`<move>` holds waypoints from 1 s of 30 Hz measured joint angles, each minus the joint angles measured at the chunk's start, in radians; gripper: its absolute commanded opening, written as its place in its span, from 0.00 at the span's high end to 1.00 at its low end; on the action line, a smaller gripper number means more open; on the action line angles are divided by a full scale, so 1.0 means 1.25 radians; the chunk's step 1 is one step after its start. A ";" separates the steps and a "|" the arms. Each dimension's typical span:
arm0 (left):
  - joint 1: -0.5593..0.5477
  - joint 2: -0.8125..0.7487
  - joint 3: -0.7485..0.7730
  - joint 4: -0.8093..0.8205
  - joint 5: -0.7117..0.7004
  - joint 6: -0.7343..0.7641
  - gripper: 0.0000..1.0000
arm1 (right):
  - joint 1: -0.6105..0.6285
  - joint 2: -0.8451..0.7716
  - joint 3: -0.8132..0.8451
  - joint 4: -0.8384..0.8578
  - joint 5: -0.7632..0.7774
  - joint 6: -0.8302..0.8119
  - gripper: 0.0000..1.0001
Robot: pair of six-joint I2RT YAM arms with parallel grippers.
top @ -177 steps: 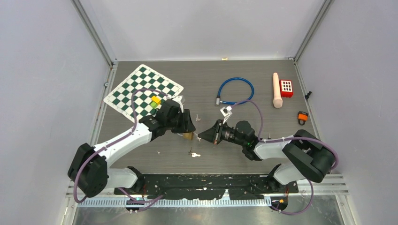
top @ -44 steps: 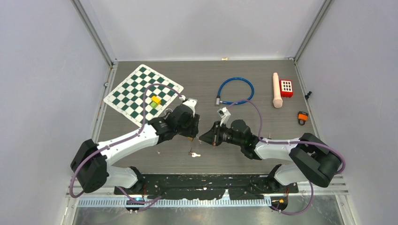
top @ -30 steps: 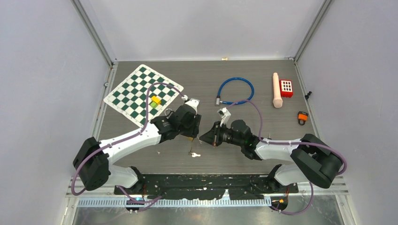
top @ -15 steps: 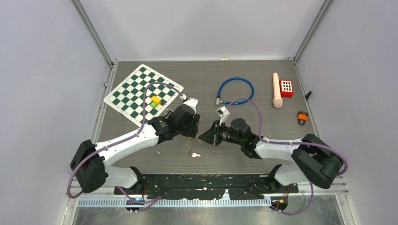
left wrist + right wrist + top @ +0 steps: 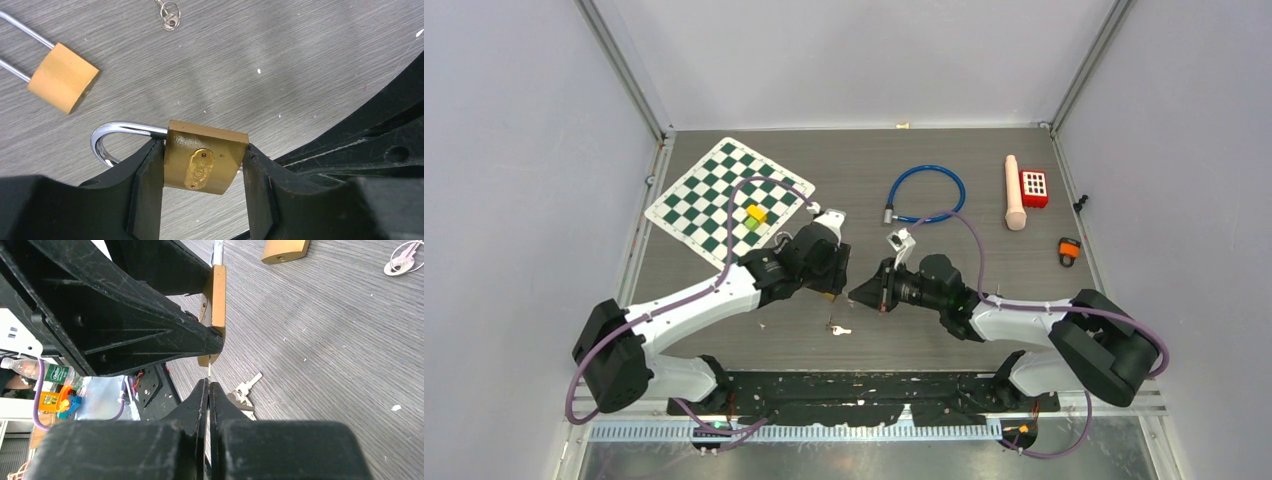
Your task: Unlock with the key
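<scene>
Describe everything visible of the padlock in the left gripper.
The padlock is a brass-coloured block with an oval riveted plate on its face and a shiny shackle curving out one side. The left gripper clamps its two flanks, off the table. A thin key blade seems to meet its lower edge; the shackle's latch is hidden.

Top camera looking down from above and behind, taking in the whole surface [image 5: 984, 180]. Both wrist cameras sitting close to the padlock [image 5: 206, 162], left facing its broad side, right its narrow edge.

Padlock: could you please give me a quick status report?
Left gripper clamps padlock. Right gripper shut on key, tip at padlock's underside. Spare keys, second padlock lie aside.
</scene>
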 measured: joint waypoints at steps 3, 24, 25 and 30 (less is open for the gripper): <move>0.000 -0.009 0.000 -0.006 0.004 -0.023 1.00 | 0.000 -0.012 -0.005 0.001 0.000 0.001 0.95; -0.010 -0.095 0.000 -0.050 -0.014 -0.101 1.00 | 0.027 -0.112 0.092 -0.233 0.002 -0.044 0.95; -0.010 -0.096 0.000 -0.051 -0.015 -0.099 1.00 | 0.030 -0.115 0.103 -0.256 0.006 -0.049 0.95; -0.014 -0.096 0.000 -0.056 -0.018 -0.098 1.00 | 0.049 -0.119 0.147 -0.352 0.024 -0.067 0.95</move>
